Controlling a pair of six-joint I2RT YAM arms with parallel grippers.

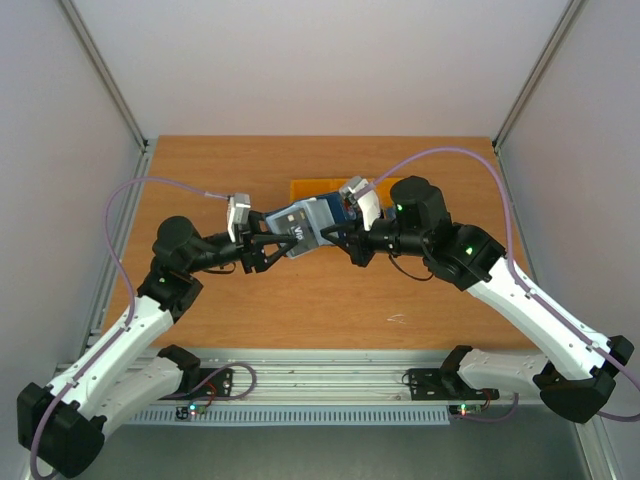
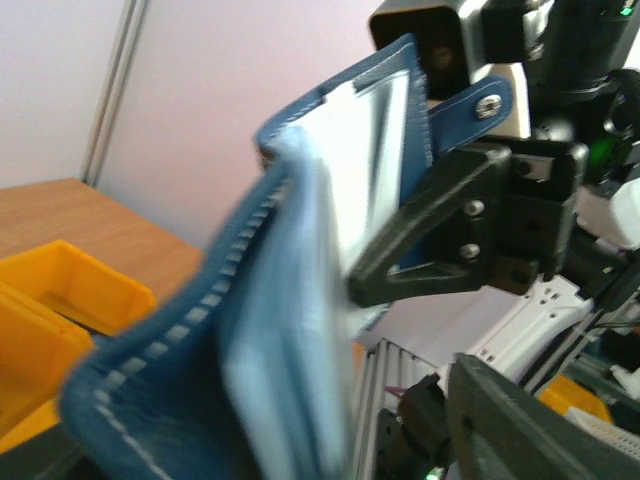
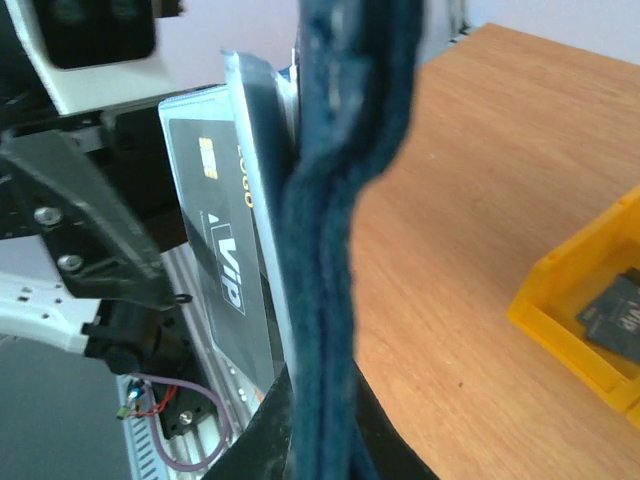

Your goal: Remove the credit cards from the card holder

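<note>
The dark navy card holder (image 1: 305,228) hangs open in the air between both grippers. My right gripper (image 1: 342,238) is shut on its folded edge; in the right wrist view the edge (image 3: 335,200) runs up from between my jaws (image 3: 318,430). A dark card marked VIP (image 3: 225,270) sits in a clear sleeve on the inner side. My left gripper (image 1: 268,250) is at the holder's left side. In the left wrist view the blurred holder (image 2: 250,330) stands apart from my one visible finger (image 2: 530,420), so that gripper looks open. No red card shows.
An orange bin (image 1: 318,188) stands on the table just behind the holder. In the right wrist view its wall (image 3: 575,330) shows, with a dark card (image 3: 615,315) lying inside. Orange bins also show in the left wrist view (image 2: 60,300). The wooden table (image 1: 300,310) lies below.
</note>
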